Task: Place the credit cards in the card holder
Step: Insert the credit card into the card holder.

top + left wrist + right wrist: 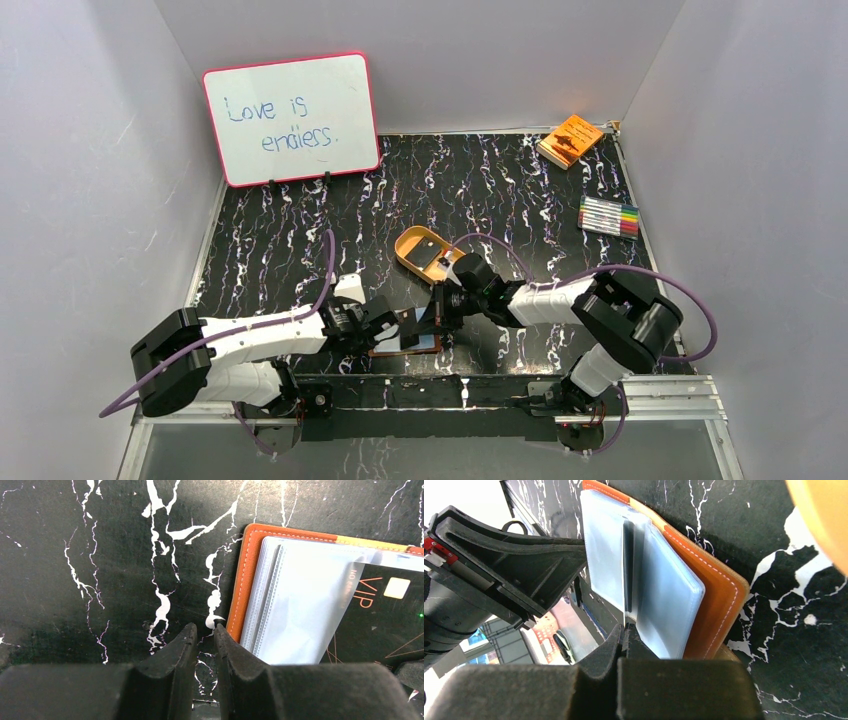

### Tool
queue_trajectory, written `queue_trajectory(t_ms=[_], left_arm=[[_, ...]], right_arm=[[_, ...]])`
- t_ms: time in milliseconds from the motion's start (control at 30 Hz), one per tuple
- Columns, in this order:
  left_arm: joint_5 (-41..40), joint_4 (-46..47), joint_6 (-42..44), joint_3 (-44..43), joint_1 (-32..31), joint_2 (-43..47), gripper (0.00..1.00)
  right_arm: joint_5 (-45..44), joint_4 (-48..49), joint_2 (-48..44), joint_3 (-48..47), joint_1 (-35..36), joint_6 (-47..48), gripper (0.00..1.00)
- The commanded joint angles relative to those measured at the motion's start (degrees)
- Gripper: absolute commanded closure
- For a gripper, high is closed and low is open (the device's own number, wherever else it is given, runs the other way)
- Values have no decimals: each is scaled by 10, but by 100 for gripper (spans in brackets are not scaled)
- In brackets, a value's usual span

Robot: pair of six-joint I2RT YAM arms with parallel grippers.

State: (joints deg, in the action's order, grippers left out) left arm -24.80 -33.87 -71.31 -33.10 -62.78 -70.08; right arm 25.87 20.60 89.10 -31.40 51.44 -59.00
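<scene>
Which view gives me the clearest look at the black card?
Left wrist: the black card shows its face, with orange VIP lettering and a chip, beside the clear sleeves of the card holder. Right wrist shows it only edge-on, a thin dark strip between sleeves. Top external: too small to tell.

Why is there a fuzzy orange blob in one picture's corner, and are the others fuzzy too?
Right wrist view: that orange-tan rounded blob is likely too near the lens to be sharp; the top left corner is washed out white. Left wrist view: the clear plastic sleeves catch pale glare, partly misting the black credit card. Top external view: sharp, evenly lit.
</scene>
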Motion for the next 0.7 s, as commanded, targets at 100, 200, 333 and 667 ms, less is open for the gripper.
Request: queue_trajectory(t_ms=[100, 200, 333, 667], left_arm=[[39, 44, -8, 26, 2, -27, 83], [40, 46, -6, 24, 2, -30, 83], [43, 48, -5, 23, 2, -31, 84], [52, 64, -4, 24, 2, -38, 85]], right_arm=[[1, 53, 11, -7, 0, -26, 100], [-6, 62, 14, -1, 0, -36, 100], [-15, 63, 17, 1, 0, -41, 100], [-4, 75, 54, -18, 11, -51, 100]])
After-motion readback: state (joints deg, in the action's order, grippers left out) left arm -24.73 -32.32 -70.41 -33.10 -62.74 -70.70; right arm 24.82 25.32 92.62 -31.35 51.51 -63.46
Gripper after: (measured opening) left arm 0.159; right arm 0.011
